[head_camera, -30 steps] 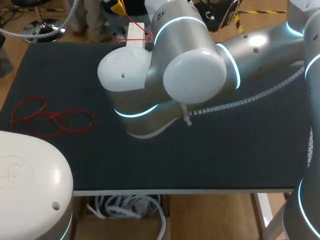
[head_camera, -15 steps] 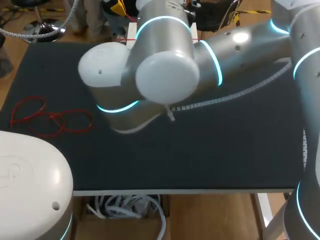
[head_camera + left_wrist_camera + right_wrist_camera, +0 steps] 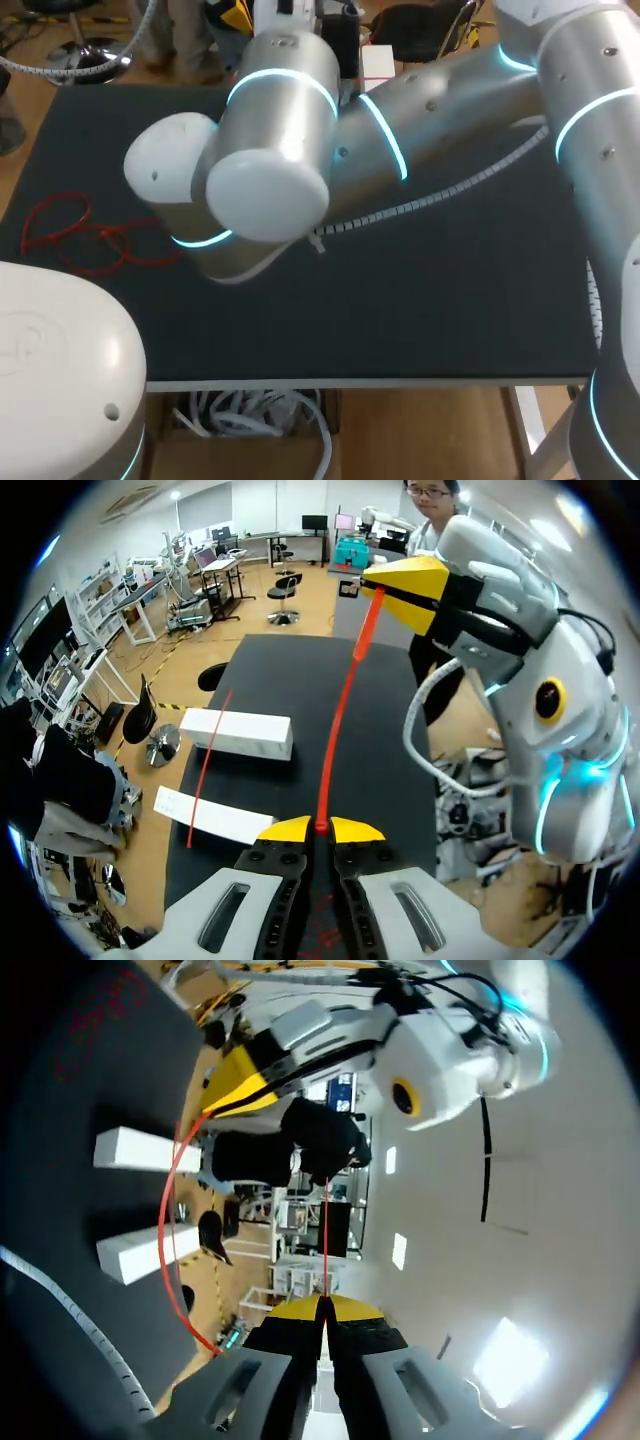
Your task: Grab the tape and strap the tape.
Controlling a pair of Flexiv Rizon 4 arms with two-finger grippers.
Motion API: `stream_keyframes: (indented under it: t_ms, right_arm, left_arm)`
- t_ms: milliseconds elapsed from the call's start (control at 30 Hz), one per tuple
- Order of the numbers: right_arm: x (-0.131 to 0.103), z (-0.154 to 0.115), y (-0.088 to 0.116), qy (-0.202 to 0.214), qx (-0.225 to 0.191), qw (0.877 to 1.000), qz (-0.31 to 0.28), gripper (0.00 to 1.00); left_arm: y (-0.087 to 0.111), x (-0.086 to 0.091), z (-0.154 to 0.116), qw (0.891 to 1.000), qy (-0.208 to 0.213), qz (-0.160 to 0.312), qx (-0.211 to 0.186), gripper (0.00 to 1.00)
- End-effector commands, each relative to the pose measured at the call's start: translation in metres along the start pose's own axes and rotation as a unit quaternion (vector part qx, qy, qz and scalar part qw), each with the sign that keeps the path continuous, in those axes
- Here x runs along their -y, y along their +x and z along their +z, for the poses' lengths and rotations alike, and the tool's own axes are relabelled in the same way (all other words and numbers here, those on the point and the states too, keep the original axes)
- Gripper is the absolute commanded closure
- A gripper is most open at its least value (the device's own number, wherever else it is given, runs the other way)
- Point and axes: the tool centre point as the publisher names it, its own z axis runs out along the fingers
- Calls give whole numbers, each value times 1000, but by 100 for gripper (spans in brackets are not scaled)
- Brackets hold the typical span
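**Head view.** At the left edge of the black table (image 3: 430,300) lies a flat tangle of loose red tape loops (image 3: 90,235). No gripper touches it, and its right end is hidden behind an elbow joint. In the near left corner we see the rounded white housing of our left arm (image 3: 60,350). Its claw is partly in this view, at the top. Our right arm (image 3: 300,150), silver with glowing cyan rings, comes in from the right and spans the middle above the table, hiding its own claw. A white ribbed cable (image 3: 420,205) hangs along it.

**Left wrist view.** Our left gripper (image 3: 320,828) has its yellow tips pressed together, pinching one end of a thin red tape strand (image 3: 340,730). The strand runs straight, clear of the table, to our right gripper (image 3: 385,585), which pinches the other end. Beside the strand, two long white boxes rest on the table, the farther box (image 3: 237,732) and the nearer box (image 3: 213,817), well apart from each other.

**Right wrist view.** The right gripper (image 3: 325,1305) is likewise pinched on the strand (image 3: 325,1240), which leads straight ahead from its tips. The left gripper (image 3: 225,1095) shows off to one side, over the table.
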Motion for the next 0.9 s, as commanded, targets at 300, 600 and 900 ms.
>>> stream_keyframes:
  t_ms: [300,600,900]
  right_arm:
    - [-8,1,1,-13,-30,978,-204,100]
    - [-12,-2,8,-42,-42,962,-266,100]
    - [-23,0,13,-35,-33,962,-270,100]
  left_arm:
    - [0,1,-1,1000,-2,0,-1,100]
    - [0,1,-1,1000,-2,0,-1,100]
    - [0,1,-1,1000,-2,0,-1,100]
